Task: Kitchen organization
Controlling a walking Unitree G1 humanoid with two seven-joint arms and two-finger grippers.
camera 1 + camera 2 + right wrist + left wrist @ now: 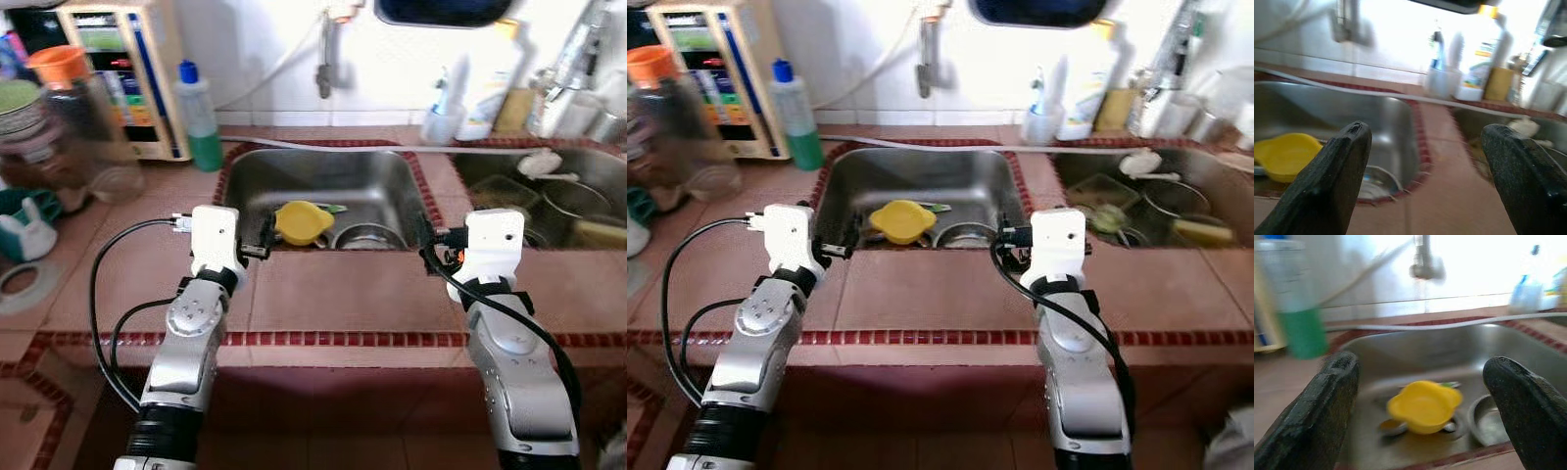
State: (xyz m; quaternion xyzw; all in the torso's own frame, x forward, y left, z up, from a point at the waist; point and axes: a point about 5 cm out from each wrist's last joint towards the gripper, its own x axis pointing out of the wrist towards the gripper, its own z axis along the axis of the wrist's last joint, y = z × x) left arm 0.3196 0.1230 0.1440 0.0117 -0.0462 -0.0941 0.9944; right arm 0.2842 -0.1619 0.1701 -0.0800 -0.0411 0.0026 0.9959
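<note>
Both grippers, left [1420, 431] and right [1425, 186], jaws open, empty. I'd pinch the yellow plastic bowl [302, 222] by its rim: light, stiff, probably wet-slippery in the sink [377, 171].

Brushed steel sink [372, 186] ahead of the grippers, glossy yellow plastic bowl [302, 221] inside it, matt terracotta tile counter [333, 294] beneath, rough black rubbery fingers [1327, 406]
</note>
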